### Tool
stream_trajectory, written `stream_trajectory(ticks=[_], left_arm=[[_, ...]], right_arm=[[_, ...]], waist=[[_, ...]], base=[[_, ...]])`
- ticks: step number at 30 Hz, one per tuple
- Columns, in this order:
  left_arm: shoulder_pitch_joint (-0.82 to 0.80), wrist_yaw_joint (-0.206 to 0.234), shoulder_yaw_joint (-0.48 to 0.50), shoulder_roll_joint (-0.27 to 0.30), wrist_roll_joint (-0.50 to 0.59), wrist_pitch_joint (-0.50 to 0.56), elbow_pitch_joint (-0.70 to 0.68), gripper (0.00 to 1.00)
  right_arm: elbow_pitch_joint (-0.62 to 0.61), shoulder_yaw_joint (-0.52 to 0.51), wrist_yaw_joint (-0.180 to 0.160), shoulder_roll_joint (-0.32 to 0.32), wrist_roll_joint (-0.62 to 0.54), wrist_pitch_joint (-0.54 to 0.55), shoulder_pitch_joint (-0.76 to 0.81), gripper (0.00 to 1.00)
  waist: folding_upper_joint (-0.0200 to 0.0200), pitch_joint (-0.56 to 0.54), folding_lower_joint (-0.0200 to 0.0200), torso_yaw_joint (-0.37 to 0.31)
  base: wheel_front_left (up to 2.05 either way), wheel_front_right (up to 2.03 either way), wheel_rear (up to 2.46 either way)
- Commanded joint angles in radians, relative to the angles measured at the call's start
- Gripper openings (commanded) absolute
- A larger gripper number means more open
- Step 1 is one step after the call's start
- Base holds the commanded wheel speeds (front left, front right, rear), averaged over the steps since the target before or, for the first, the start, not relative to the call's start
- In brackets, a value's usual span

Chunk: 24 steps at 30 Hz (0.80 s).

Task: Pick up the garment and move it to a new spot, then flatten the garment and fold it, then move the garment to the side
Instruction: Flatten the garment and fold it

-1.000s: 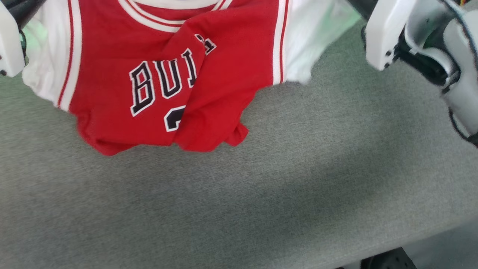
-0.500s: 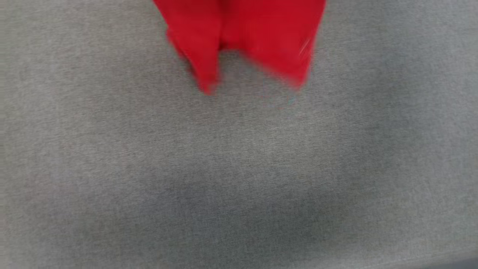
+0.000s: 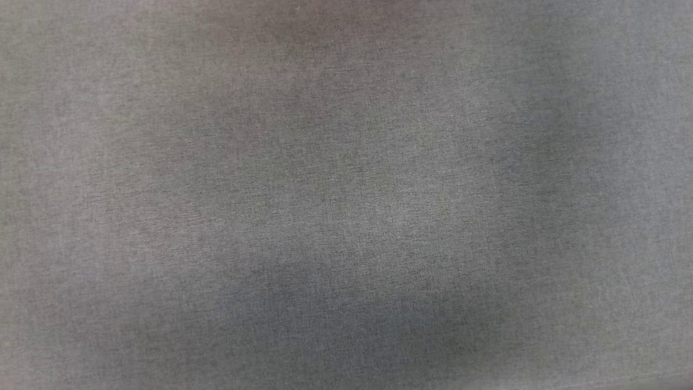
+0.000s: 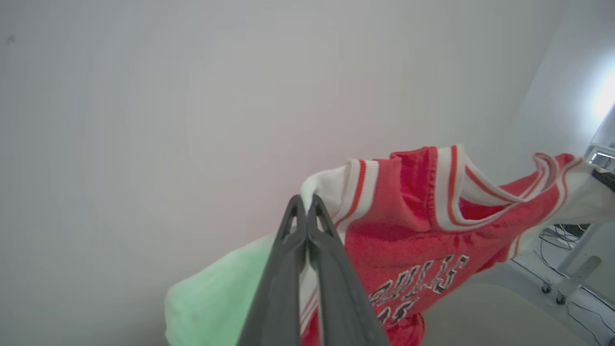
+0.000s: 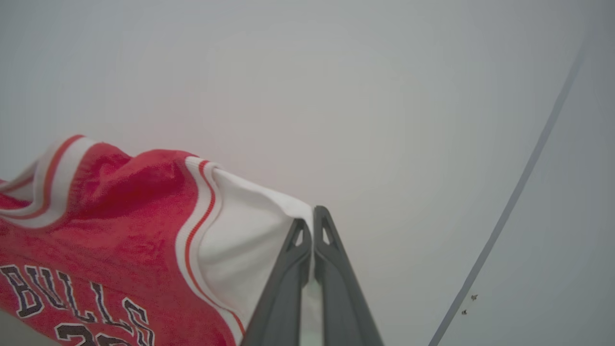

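One garment (image 4: 413, 226), two end effectors (image 4: 306, 205) (image 5: 312, 217), seemingly

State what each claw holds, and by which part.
Both hold the shirt, which hangs between them: the left claw pinches one white sleeve, the right claw the other.

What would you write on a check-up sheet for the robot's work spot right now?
Surface: grey, woven-looking tabletop with soft shadows on it.
Job's things: garment, red with white sleeves, held up in the air and spread between both grippers.
Clutter: nothing seen.
Grippers: left gripper shut on one white sleeve; right gripper shut on the other.
Cables: dark cables beside a white wheeled frame.
Surroundings: plain pale wall.
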Motion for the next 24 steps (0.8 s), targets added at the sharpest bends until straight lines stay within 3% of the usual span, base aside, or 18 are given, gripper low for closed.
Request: stream_trajectory(ticks=[1,7,14,19,24], left_arm=[[0.038,0.002,-0.005,0.013,-0.009,-0.006,-0.033,0.0],[0.314,0.002,-0.003,0.084,-0.034,-0.006,-0.281,0.0],[0.689,0.002,0.064,0.099,0.009,-0.006,-0.448,0.0],[0.918,0.002,0.125,0.105,0.027,-0.006,-0.551,0.0],[1.092,0.002,0.149,0.126,0.074,-0.006,-0.621,0.0]], right_arm=[[-0.009,0.011,-0.001,0.001,0.007,-0.004,0.034,0.0],[-0.12,0.118,-0.001,-0.035,0.099,0.035,0.284,0.0],[-0.42,0.237,-0.001,-0.189,0.258,0.186,0.642,0.0],[-0.669,0.233,-0.001,-0.317,0.376,0.357,0.885,0.0],[-0.877,0.146,-0.001,-0.423,0.419,0.478,1.111,0.0]], waist=[[0.0,-0.005,0.0,0.001],[0.0,-0.05,0.0,0.013],[0.0,-0.107,0.0,0.032],[0.0,-0.135,0.0,0.046],[0.0,-0.156,0.0,0.069]], base=[[0.0,0.0,0.0],[0.0,0.0,0.0],[0.0,0.0,0.0],[0.0,0.0,0.0],[0.0,0.0,0.0]])
